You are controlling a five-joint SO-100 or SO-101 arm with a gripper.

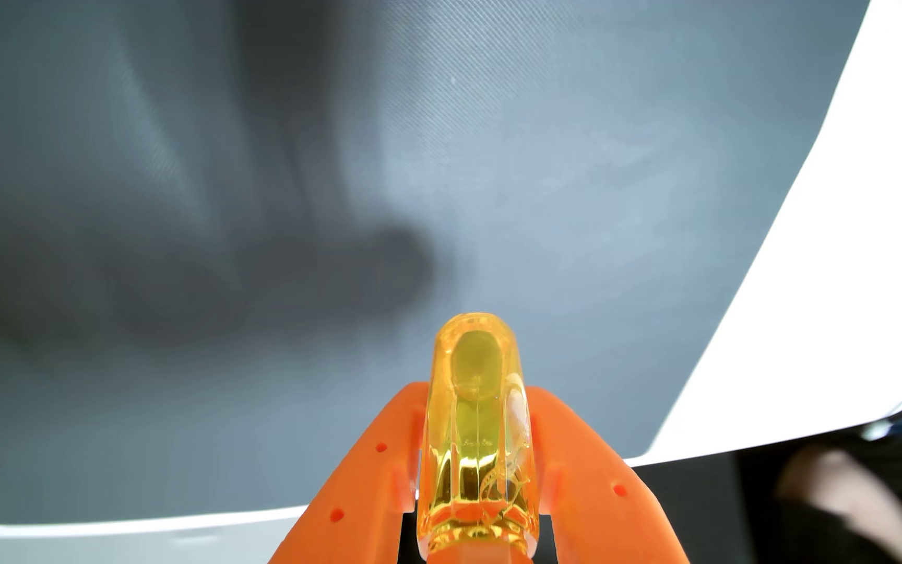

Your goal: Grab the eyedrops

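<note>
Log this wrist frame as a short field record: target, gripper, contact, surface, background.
target: eyedrops bottle, clear yellow-orange, rounded end pointing away from the camera
gripper: orange gripper, shut on the bottle
contact: one of the fingers on each side of the bottle, pressed against its flanks
surface: grey mat, textured, dark blurred shadow on it
background: white table past the mat's edge
lift state: bottle looks off the mat, not certain
</note>
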